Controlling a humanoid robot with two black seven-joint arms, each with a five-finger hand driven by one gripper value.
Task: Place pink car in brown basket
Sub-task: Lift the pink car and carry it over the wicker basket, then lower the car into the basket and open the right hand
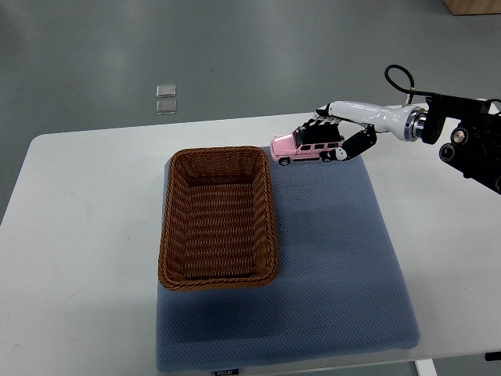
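A lab or test room — plain white surface [94, 235] with a blue mat [344, 258], bare grey floor [235, 47] toward twelve o'clock.

pink car [301, 146], brown woven basket [219, 217], blue-grey mat [337, 258], white table [78, 235]

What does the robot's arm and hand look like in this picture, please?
Only the right arm shows. Its hand has a glossy white shell with black fingers and white tips. A silver ring joins the wrist to a black forearm with round bolted joints. A black cable loops above the wrist.
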